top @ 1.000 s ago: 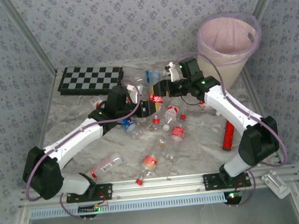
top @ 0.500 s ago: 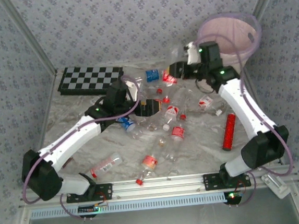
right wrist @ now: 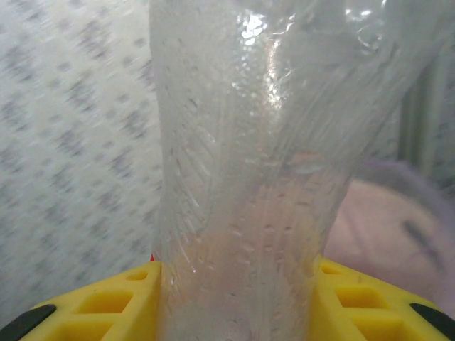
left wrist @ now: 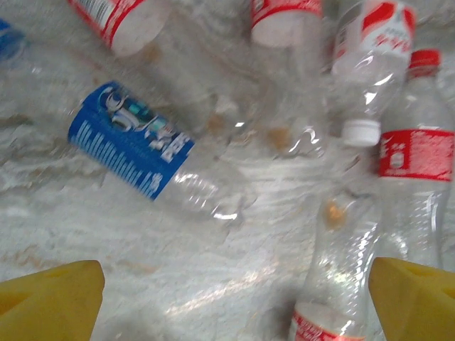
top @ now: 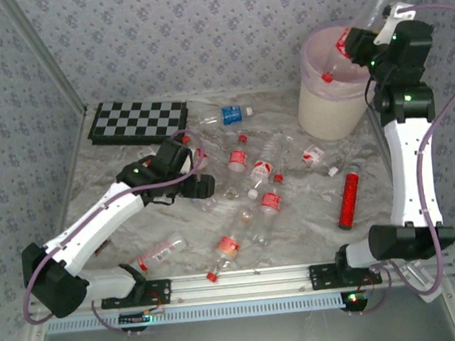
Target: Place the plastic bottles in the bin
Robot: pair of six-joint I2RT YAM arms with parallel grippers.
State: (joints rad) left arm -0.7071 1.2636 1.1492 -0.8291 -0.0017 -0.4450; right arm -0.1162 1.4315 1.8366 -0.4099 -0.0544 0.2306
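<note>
- The right gripper (right wrist: 234, 295) was clamped on a crumpled clear bottle (right wrist: 234, 142), raised above the bin (top: 330, 113).
- The left gripper (left wrist: 234, 302) hung wide open and empty over loose bottles (top: 270, 203) on the table (top: 311, 215), a blue-labelled bottle (left wrist: 135, 149) just ahead.

Pale grey-blue wallpaper (top: 199, 29) with a small repeated floral print covers the back and side walls. Slanting aluminium posts (top: 42, 55) mark the corners. The tabletop (top: 312, 227) is grey-white marbled and evenly lit, and a ribbed aluminium rail (top: 245, 281) runs along its near edge
</note>
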